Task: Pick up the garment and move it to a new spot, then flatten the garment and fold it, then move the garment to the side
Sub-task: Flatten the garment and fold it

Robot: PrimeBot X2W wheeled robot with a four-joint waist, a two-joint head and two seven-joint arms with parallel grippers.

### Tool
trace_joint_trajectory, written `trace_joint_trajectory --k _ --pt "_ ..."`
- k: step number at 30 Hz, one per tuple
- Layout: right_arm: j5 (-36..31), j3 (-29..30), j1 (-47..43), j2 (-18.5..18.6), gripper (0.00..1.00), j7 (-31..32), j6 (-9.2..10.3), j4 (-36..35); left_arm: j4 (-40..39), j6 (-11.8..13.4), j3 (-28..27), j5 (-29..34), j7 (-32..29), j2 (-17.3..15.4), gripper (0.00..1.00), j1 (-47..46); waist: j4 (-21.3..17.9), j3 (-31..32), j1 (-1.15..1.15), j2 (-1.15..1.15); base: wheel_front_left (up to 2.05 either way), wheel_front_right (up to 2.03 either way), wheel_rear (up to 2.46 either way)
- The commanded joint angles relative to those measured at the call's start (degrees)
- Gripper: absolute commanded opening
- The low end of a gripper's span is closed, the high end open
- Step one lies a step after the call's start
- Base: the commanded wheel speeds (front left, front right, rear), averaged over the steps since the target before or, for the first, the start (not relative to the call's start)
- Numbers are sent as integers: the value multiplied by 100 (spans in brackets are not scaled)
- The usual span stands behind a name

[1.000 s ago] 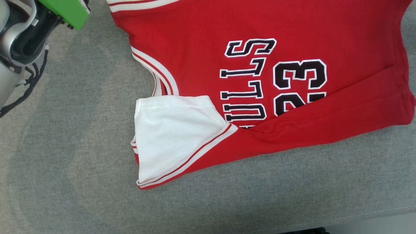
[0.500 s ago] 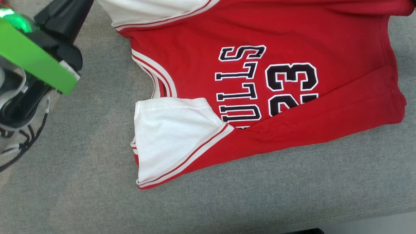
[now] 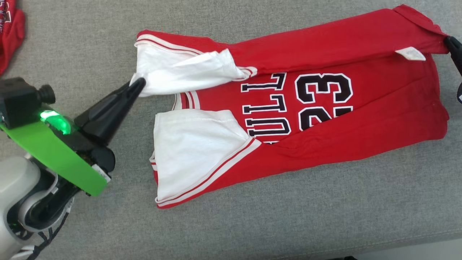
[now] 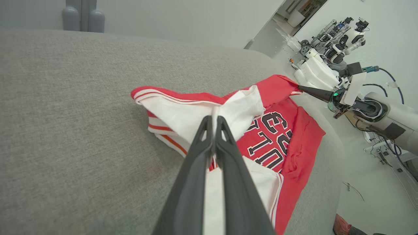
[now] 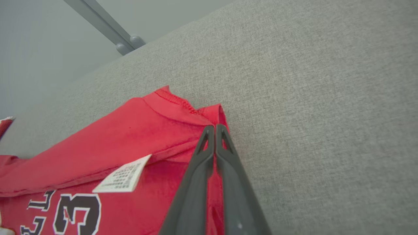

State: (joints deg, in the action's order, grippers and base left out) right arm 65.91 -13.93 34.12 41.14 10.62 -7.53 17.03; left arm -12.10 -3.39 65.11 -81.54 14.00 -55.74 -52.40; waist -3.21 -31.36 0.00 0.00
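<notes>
Soft, limp garment (image 3: 325, 119): hold it by corners. Your left gripper (image 3: 139, 83) clamps its white sleeve (image 3: 173, 72), jaws closed; right gripper (image 3: 449, 41) likewise its hem corner (image 3: 429, 27).

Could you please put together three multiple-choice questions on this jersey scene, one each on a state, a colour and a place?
1. The left pincer is: A. open; B. shut on the white fabric sleeve of the red basketball jersey; C. shut on nothing.
2. The jersey's printed numerals are: A. blue; B. yellow; C. black, edged white.
3. The small white rectangular care label lies: A. by the left pincer; B. by the right pincer; C. off the jersey.
Key: 1 B, its fingers pinch white cloth in the left wrist view; 2 C, as the head view shows; 3 B, it sits close to that pincer's tips.
</notes>
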Motion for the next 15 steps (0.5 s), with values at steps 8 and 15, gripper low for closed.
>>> trace_joint_trajectory --k 8,15 --pt "93 163 -634 153 0 -7 9 -247 -382 203 -35 101 104 -184 0 658 27 168 0 0 0 0 0" --pt "14 183 -929 -17 0 18 9 -233 -318 428 129 359 122 54 0 1065 40 255 0 0 0 0 0"
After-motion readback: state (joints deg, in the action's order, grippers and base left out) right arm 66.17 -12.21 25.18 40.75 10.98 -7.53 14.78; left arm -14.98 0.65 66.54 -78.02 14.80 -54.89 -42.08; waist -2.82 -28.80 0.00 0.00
